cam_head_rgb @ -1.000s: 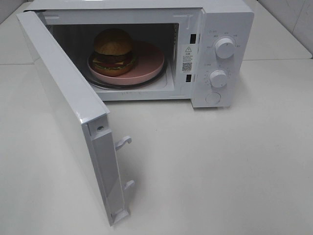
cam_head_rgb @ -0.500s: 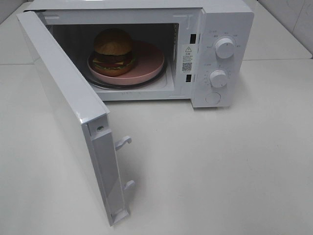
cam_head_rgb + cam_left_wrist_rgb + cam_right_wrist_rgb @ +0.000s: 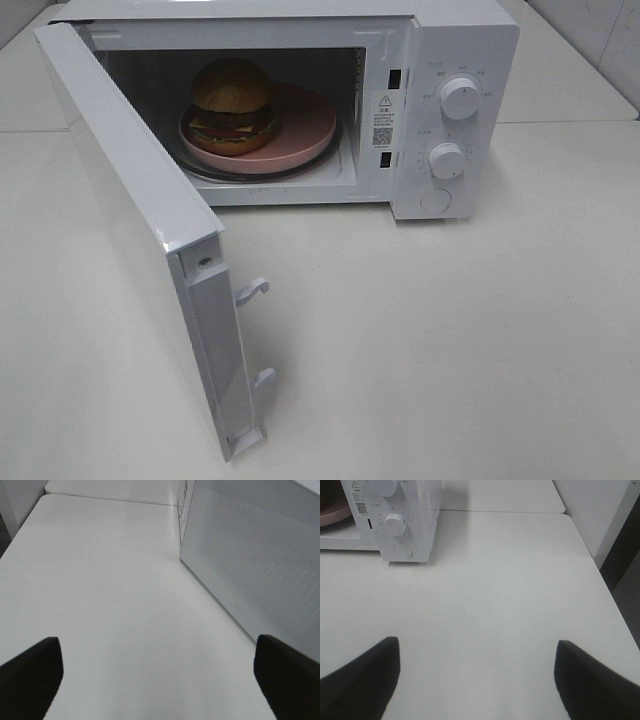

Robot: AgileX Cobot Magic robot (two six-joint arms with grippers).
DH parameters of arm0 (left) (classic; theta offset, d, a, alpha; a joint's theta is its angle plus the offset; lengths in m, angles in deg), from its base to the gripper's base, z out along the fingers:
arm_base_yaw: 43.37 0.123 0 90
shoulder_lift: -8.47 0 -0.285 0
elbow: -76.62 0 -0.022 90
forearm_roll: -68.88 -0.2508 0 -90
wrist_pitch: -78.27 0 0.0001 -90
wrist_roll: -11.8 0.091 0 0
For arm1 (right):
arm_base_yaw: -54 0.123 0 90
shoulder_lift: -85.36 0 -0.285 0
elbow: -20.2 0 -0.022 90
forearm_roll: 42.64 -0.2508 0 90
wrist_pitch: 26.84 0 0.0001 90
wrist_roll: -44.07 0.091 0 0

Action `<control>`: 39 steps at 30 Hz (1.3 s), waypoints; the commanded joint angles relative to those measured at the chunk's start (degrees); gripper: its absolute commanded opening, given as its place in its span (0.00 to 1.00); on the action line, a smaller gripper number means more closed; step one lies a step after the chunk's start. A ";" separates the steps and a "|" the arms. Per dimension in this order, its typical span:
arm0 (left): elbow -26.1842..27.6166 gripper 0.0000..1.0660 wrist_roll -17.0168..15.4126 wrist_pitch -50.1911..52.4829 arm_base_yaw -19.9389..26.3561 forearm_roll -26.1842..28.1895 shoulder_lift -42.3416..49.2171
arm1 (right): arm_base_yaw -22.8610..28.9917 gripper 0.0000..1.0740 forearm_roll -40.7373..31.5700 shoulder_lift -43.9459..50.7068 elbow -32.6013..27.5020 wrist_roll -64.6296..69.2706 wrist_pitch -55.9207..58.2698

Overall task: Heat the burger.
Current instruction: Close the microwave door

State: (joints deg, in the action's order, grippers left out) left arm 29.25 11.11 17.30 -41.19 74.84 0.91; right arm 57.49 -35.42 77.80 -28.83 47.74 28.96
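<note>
The burger (image 3: 232, 100) sits on a pink plate (image 3: 300, 130) inside the white microwave (image 3: 460, 40), whose door (image 3: 130, 220) stands swung wide open toward the front left. Neither arm shows in the exterior high view. In the left wrist view my left gripper (image 3: 157, 677) is open, dark fingertips (image 3: 30, 672) spread over bare table beside the door's outer face (image 3: 260, 565). In the right wrist view my right gripper (image 3: 477, 677) is open and empty above the table, off to the right of the microwave's dial panel (image 3: 395, 525).
Two dials (image 3: 459, 97) and a round button (image 3: 436, 201) sit on the microwave's right panel. Door latch hooks (image 3: 252, 291) stick out from the open door's edge. The white table's right edge (image 3: 600, 575) drops off near a wall.
</note>
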 commanded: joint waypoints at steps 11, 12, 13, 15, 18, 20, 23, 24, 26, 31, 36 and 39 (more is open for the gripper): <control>0.11 0.51 -0.74 15.47 -0.06 -0.69 -5.04 | -0.23 0.71 -0.11 2.01 -0.11 -0.63 -0.74; 0.11 0.51 -0.74 15.47 -0.06 -0.69 -5.04 | -0.23 0.71 -0.11 2.01 -0.11 -0.63 -0.74; -0.57 0.43 -0.74 18.05 -0.06 -0.74 -6.65 | -0.23 0.71 -0.11 2.01 -0.11 -0.63 -0.74; -0.74 0.33 -0.74 20.28 -0.06 -0.74 -8.25 | -0.23 0.71 -0.11 2.01 -0.11 -0.63 -0.74; -1.09 0.17 -0.74 24.12 -0.06 -0.74 -11.12 | -0.23 0.71 -0.11 2.01 -0.11 -0.63 -0.74; -1.09 0.12 -0.74 25.21 -0.06 -0.74 -12.15 | -0.23 0.71 -0.11 2.01 -0.11 -0.63 -0.74; -1.09 0.00 -0.52 29.28 -0.06 -0.92 -15.36 | -0.23 0.71 -0.11 2.01 -0.11 -0.63 -0.74; -1.09 0.00 -0.34 32.14 -0.06 -0.97 -17.70 | -0.23 0.71 -0.11 2.01 -0.11 -0.63 -0.74; -1.09 0.00 -0.40 36.21 -0.06 -0.92 -20.34 | -0.23 0.71 -0.11 2.01 -0.11 -0.63 -0.74; -1.09 0.00 -0.34 49.10 -0.06 -0.92 -27.62 | -0.23 0.71 -0.11 2.01 -0.11 -0.63 -0.74; -1.15 0.00 -0.34 56.72 -0.06 -0.92 -32.77 | -0.23 0.71 -0.11 2.01 -0.11 -0.63 -0.74; -4.18 0.00 -0.57 66.63 -0.06 -0.92 -37.53 | -0.23 0.71 -0.11 2.01 -0.11 -0.63 -0.74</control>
State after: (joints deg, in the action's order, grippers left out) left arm 27.19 10.66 76.89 -41.19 73.87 -34.21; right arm 57.49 -35.42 77.80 -28.83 47.74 28.96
